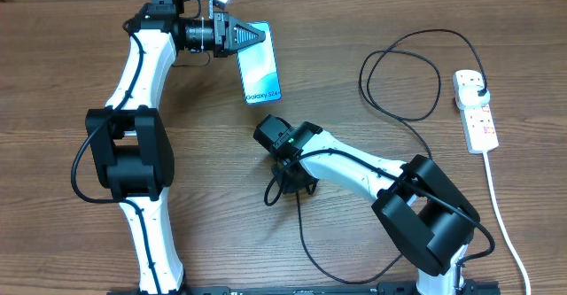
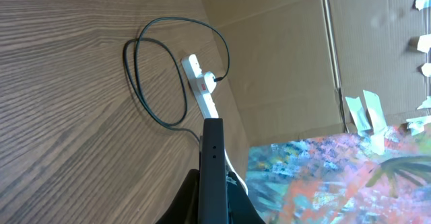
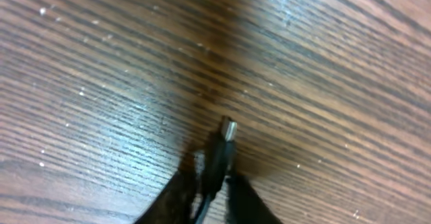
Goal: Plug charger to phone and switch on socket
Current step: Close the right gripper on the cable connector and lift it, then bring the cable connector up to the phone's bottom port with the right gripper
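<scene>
The phone (image 1: 262,69), teal screen up, is held above the back middle of the table. My left gripper (image 1: 251,38) is shut on its far end. In the left wrist view the phone (image 2: 213,160) shows edge-on between the fingers (image 2: 212,200). The white socket (image 1: 477,113) lies at the right, with the charger's white plug (image 1: 477,86) in it. The thin black cable (image 1: 399,73) loops left of the socket. My right gripper (image 1: 292,184) is low over the table centre. In the right wrist view it (image 3: 212,183) is closing on the charger's small plug tip (image 3: 226,133), which points forward just above the wood.
The socket's white cord (image 1: 500,215) runs to the front right edge. More black cable (image 1: 306,242) curls in front of the right arm. In the left wrist view the socket (image 2: 201,83), the cable loop (image 2: 155,76) and a cardboard wall (image 2: 289,56) show.
</scene>
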Robot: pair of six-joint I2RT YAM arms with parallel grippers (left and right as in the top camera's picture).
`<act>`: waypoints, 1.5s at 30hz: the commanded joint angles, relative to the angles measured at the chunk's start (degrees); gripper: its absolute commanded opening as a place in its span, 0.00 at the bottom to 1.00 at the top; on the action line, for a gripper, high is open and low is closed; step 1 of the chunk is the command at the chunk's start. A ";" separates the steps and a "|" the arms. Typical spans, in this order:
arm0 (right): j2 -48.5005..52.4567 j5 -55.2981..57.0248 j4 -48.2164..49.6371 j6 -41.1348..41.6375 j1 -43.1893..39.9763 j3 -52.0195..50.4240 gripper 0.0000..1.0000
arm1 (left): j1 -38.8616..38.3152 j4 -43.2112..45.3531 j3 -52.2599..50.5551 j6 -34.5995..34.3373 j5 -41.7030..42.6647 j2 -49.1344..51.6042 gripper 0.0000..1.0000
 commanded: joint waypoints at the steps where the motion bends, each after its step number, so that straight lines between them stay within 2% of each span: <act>1: 2.05 1.97 -0.15 0.04 0.11 0.02 0.08 | -0.04 0.04 0.74 -1.36 1.79 -1.40 0.04; 4: 2.05 1.92 -0.33 0.04 0.11 0.02 0.04 | -0.04 -0.17 0.74 -1.36 2.23 -1.40 0.04; 9: 2.05 1.75 -1.18 -0.20 -0.04 0.04 0.04 | 0.02 -1.18 0.74 -1.36 2.34 -1.40 0.04; 14: 2.03 -3.23 -4.57 -0.42 -1.20 2.78 0.04 | 1.40 -0.94 0.74 -1.31 6.88 -1.40 0.04; 18: 2.03 -15.50 -4.55 -1.38 -2.62 8.33 0.04 | 4.26 -0.81 0.74 -1.31 11.06 -1.40 0.04; 20: 2.03 -27.61 0.22 -5.53 -2.89 9.64 0.04 | 5.42 -0.83 0.74 -1.33 13.29 -1.40 0.04; 23: 2.03 -41.20 7.23 -6.51 -2.93 9.73 0.04 | 6.80 -2.47 0.74 -2.25 13.35 -1.40 0.04; 33: 2.03 -63.17 18.97 -4.24 -6.19 9.73 0.04 | 9.68 -3.37 0.74 -4.09 13.35 -1.40 0.04; 38: 2.03 -63.43 25.59 2.71 -8.83 9.73 0.04 | 10.21 -3.34 0.74 -6.08 13.33 -1.40 0.04; 45: 2.03 -63.47 26.56 6.08 -14.69 9.73 0.04 | 11.08 -2.93 0.76 -6.27 13.29 -1.40 0.04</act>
